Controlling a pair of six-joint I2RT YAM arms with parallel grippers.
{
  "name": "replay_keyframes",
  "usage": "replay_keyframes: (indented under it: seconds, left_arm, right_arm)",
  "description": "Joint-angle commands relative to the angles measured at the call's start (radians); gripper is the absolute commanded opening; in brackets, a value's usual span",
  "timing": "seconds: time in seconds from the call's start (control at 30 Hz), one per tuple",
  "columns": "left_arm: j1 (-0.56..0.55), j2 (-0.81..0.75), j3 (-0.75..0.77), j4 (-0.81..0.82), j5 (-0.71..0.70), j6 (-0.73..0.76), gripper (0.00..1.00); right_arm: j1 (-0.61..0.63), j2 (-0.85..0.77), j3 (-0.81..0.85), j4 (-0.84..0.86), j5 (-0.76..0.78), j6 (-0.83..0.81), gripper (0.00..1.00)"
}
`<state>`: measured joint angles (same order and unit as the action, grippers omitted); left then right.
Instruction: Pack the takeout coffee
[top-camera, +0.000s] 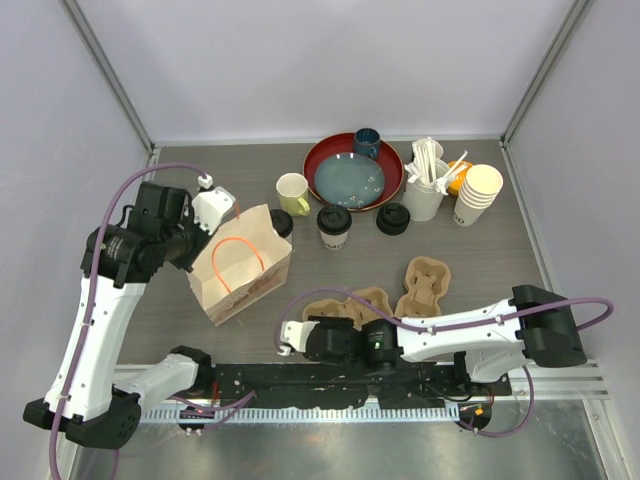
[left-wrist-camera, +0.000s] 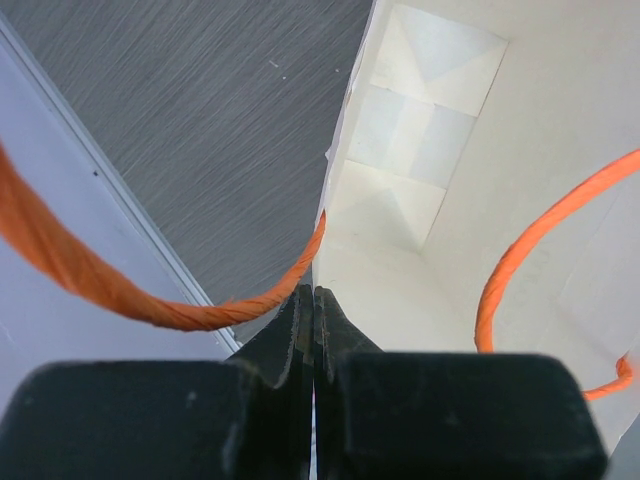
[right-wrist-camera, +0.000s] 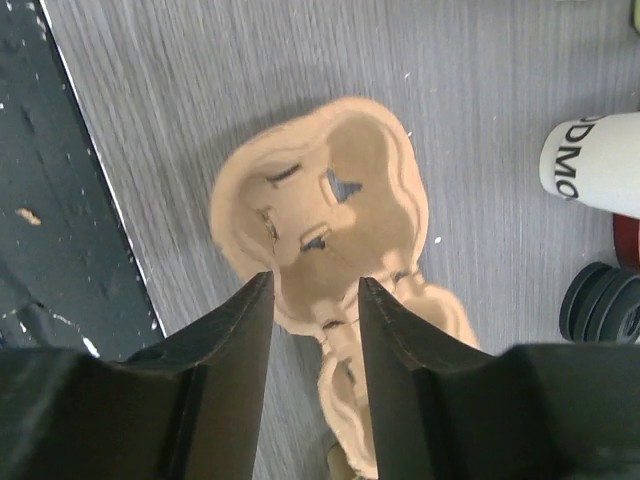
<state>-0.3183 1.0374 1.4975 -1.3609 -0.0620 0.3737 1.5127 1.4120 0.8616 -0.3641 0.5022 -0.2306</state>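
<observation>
One takeout coffee (top-camera: 334, 226), a cream paper cup with a black lid, stands mid-table; its side shows in the right wrist view (right-wrist-camera: 592, 160). Another black lid (top-camera: 281, 222) peeks out behind the brown paper bag (top-camera: 240, 265), and what is under it is hidden. My left gripper (top-camera: 200, 245) (left-wrist-camera: 313, 290) is shut on the bag's rim, holding the mouth open over its pale inside (left-wrist-camera: 450, 200). My right gripper (top-camera: 305, 335) (right-wrist-camera: 315, 280) is open, its fingers still above a tan pulp cup carrier (top-camera: 345, 303) (right-wrist-camera: 330, 190) without gripping it.
A second pulp carrier (top-camera: 425, 285) lies to the right. At the back are a stack of black lids (top-camera: 392, 218) (right-wrist-camera: 600, 300), a yellow mug (top-camera: 293, 193), a red plate (top-camera: 325, 155) with a dark blue cup (top-camera: 367, 142), a stirrer holder (top-camera: 428, 185) and stacked paper cups (top-camera: 477, 195).
</observation>
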Motion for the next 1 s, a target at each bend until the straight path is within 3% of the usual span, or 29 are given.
replay_keyframes:
  seconds: [0.0, 0.13, 0.23, 0.27, 0.37, 0.4, 0.47, 0.73, 0.97]
  left_arm:
    - [0.005, -0.011, 0.018, -0.135, 0.016, 0.007, 0.0]
    - [0.005, -0.013, 0.015, -0.136, 0.022, 0.005, 0.0]
    - [0.005, -0.011, 0.015, -0.136, 0.028, 0.002, 0.0]
    - [0.005, -0.01, 0.015, -0.138, 0.031, 0.002, 0.0]
    - [0.005, -0.007, 0.015, -0.138, 0.037, -0.001, 0.0]
    - [0.005, -0.007, 0.015, -0.138, 0.039, -0.001, 0.0]
    - [0.005, -0.007, 0.015, -0.138, 0.05, -0.001, 0.0]
    - [0.005, -0.007, 0.017, -0.129, 0.056, -0.021, 0.0]
    - [0.005, -0.017, 0.033, -0.141, 0.105, -0.03, 0.0]
  right_arm:
    - [0.015, -0.036, 0.059, -0.1, 0.056, 0.171, 0.48]
    - [0.017, -0.083, 0.111, -0.121, 0.087, 0.295, 0.54]
    - [0.004, -0.131, 0.146, -0.133, 0.22, 0.483, 0.69]
    - [-0.018, -0.139, 0.161, -0.154, 0.22, 0.634, 0.7]
    - [-0.164, -0.151, 0.186, -0.231, 0.072, 0.818, 0.7]
    - [-0.195, -0.153, 0.171, -0.251, 0.035, 0.893, 0.77]
    - [-0.269, -0.137, 0.165, -0.272, -0.02, 0.925, 0.83]
    - [-0.307, 0.086, 0.238, -0.354, -0.054, 0.863, 0.84]
    - [-0.361, 0.176, 0.195, -0.279, -0.102, 0.812, 0.72]
